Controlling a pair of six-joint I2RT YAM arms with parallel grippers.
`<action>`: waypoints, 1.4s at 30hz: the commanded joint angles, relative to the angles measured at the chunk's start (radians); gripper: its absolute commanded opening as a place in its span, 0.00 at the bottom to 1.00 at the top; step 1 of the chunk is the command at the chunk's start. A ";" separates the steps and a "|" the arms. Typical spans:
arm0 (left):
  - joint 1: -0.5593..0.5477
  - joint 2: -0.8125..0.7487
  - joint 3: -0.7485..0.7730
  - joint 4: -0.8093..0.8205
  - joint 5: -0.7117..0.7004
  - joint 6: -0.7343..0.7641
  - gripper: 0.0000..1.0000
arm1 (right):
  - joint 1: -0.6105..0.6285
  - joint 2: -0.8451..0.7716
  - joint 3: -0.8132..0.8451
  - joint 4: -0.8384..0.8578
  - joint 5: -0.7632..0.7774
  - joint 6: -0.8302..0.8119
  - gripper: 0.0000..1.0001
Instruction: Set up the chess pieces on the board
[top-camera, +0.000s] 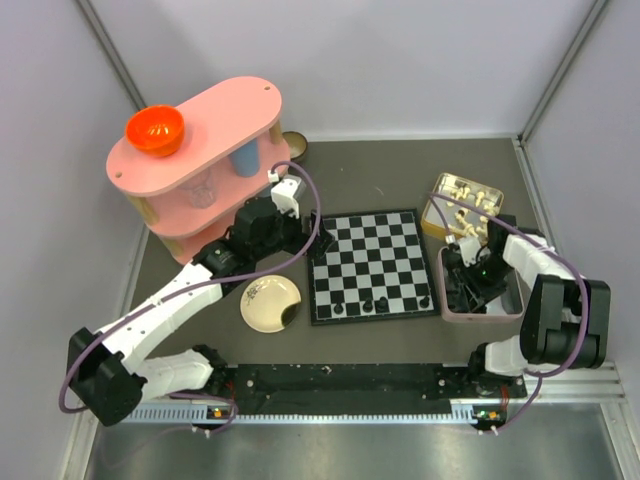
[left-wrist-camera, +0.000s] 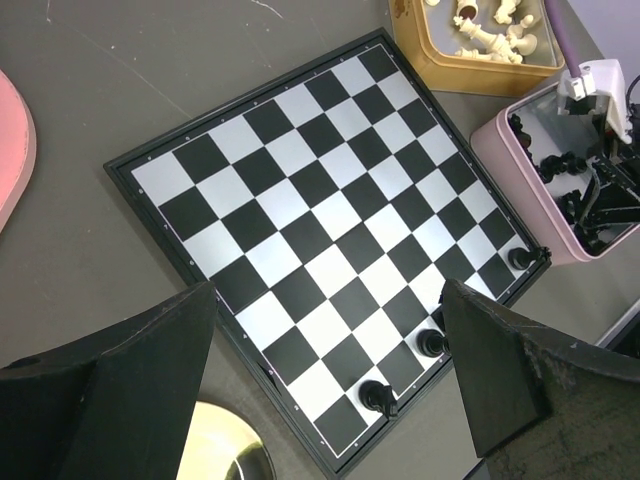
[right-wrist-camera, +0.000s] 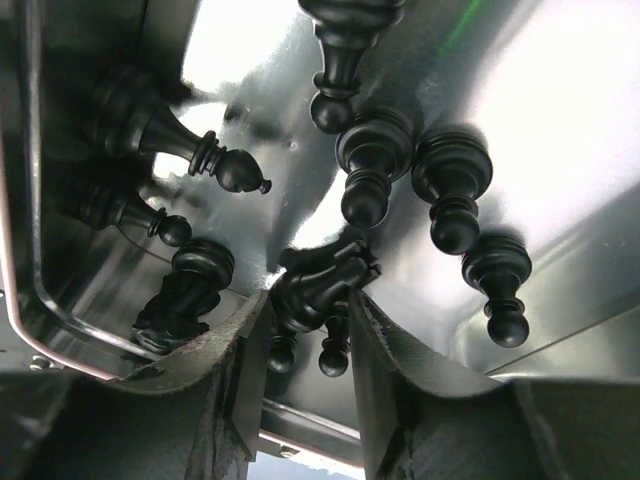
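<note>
The board (top-camera: 375, 250) lies at the table's middle, with black chess pieces (top-camera: 368, 304) standing along its near row. From the left wrist view the board (left-wrist-camera: 310, 210) shows a knight (left-wrist-camera: 378, 397) and two more pieces (left-wrist-camera: 430, 342) on that edge row. My left gripper (left-wrist-camera: 328, 290) hovers wide open above the board's left side (top-camera: 285, 235), holding nothing. My right gripper (top-camera: 470, 275) reaches down into the pink tin (top-camera: 480, 316). Its fingers (right-wrist-camera: 308, 298) are closing around a black knight (right-wrist-camera: 322, 278), with several other black pieces (right-wrist-camera: 450, 190) lying around it.
A yellow tin (top-camera: 440, 222) of cream-white chessmen sits behind the pink tin. A round cream plate (top-camera: 262, 305) lies left of the board. The pink two-tier shelf (top-camera: 215, 125) with an orange bowl (top-camera: 154, 130) stands at the back left.
</note>
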 joint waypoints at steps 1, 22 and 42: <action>0.004 -0.037 -0.014 0.037 0.011 -0.033 0.98 | 0.007 0.018 -0.020 0.021 0.004 -0.014 0.34; 0.011 0.179 0.148 0.195 0.517 -0.200 0.98 | -0.030 -0.187 0.069 -0.019 -0.197 -0.134 0.13; -0.082 0.741 0.508 0.473 0.918 -0.707 0.84 | -0.041 -0.399 0.094 -0.037 -0.587 -0.250 0.13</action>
